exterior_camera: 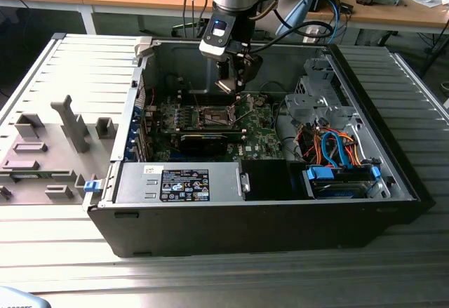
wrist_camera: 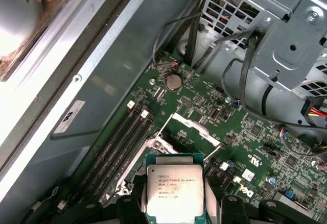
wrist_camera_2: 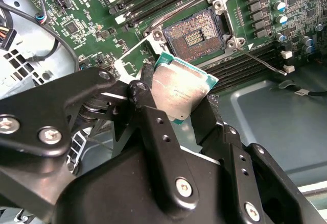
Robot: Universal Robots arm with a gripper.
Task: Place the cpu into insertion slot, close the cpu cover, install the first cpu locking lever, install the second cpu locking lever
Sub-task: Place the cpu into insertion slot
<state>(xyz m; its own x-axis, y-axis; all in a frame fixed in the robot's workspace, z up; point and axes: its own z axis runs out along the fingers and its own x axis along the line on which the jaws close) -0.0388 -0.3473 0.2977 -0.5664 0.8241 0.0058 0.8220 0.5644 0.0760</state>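
Observation:
My gripper [exterior_camera: 229, 83] hangs inside the open computer case, shut on the cpu [wrist_camera_2: 179, 91], which it pinches by two opposite edges. The cpu's silvery-grey top [wrist_camera: 175, 189] shows between the black fingers [wrist_camera_2: 153, 117]. It is held tilted, a little above the green motherboard [exterior_camera: 263, 136] and apart from it. The insertion slot [wrist_camera_2: 196, 32] lies bare just beyond the chip, its dark pin field exposed. The cpu cover [wrist_camera: 196, 128] stands swung up beside the slot. Two thin wire locking levers [wrist_camera_2: 265, 63] stick out, unlatched. In the exterior view the slot [exterior_camera: 216, 117] is below the gripper.
The black case [exterior_camera: 266, 224] lies on its side on a ribbed metal table. A grey drive cage [exterior_camera: 316, 104] and orange and blue cables [exterior_camera: 337, 150] sit to the exterior view's right. The power supply [exterior_camera: 182, 182] is in front. Memory slots [wrist_camera: 120, 140] flank the socket.

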